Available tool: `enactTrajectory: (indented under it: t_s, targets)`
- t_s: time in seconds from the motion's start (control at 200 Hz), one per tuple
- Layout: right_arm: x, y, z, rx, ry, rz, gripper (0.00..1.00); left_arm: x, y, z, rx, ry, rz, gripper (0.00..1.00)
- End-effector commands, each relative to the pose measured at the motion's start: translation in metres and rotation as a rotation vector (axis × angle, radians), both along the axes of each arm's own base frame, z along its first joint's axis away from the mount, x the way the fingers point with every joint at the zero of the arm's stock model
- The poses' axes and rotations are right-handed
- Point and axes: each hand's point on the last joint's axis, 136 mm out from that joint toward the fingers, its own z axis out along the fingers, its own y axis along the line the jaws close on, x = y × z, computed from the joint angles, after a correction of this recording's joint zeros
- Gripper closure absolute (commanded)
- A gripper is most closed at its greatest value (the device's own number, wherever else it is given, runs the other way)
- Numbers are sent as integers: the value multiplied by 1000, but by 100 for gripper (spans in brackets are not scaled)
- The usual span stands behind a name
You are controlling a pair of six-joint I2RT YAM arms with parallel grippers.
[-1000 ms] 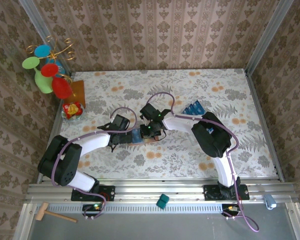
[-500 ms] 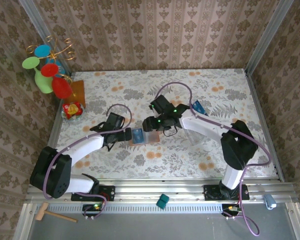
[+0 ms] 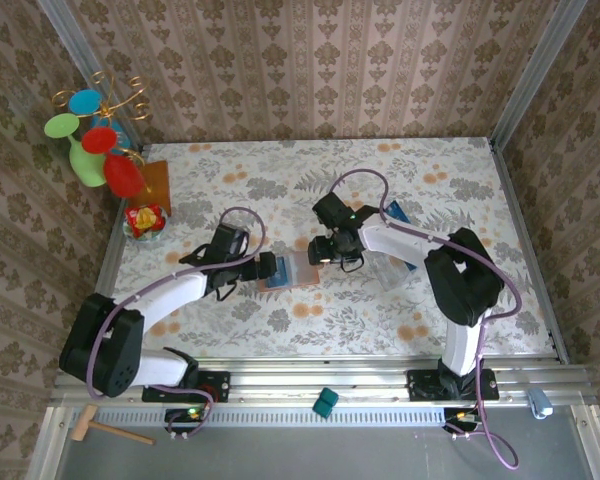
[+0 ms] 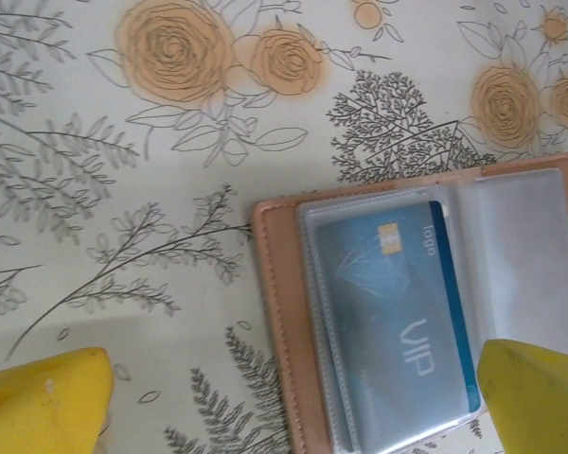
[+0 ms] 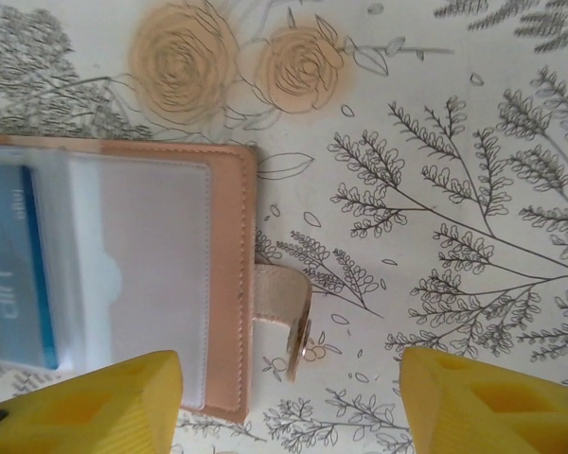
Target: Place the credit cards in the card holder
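The card holder (image 3: 292,274) lies open on the floral table, pinkish-brown, with clear sleeves inside. One blue credit card (image 4: 388,312) marked VIP sits in its left sleeve (image 5: 9,274). More blue credit cards (image 3: 395,213) stand behind the right arm. My left gripper (image 3: 268,266) hovers open at the holder's left edge (image 4: 279,312), its yellow fingers (image 4: 38,402) wide apart. My right gripper (image 3: 325,252) is open over the holder's right edge (image 5: 232,284) and its snap strap (image 5: 284,317), gripping nothing.
A green vase with coloured discs (image 3: 88,135), an amber square (image 3: 156,182) and a small red-yellow item (image 3: 143,218) stand at the far left. A teal block (image 3: 325,402) and a wooden mallet (image 3: 105,428) lie on the near rail.
My right gripper has opened and swung from the holder's middle to its right edge. The left gripper drew back a little, then returned to the left edge.
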Motion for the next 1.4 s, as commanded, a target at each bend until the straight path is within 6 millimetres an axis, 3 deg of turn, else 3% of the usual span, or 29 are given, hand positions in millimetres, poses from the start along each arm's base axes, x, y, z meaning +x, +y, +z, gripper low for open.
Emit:
enactTrajectory:
  t_s: [0.0, 0.155, 0.34, 0.53, 0.835, 1.395]
  targets:
    - [6, 0, -1, -14, -7, 8, 42, 3, -8, -3, -58, 18, 1, 0]
    - [9, -4, -8, -14, -6, -2, 56, 5, -15, -9, -75, 34, -6, 0]
    - [3, -5, -12, -3, 13, 11, 85, 6, -21, -17, -85, 47, -13, 0]
    - [-1, -1, -15, 37, 12, 19, 99, 7, -34, -21, -109, 43, -28, 0]
    - [-8, 3, -16, 91, 24, 12, 100, 7, -48, -22, -119, 35, -54, 0]
    - [-11, 6, -24, 105, 40, 7, 100, 6, -59, 18, -226, -68, -61, 0]
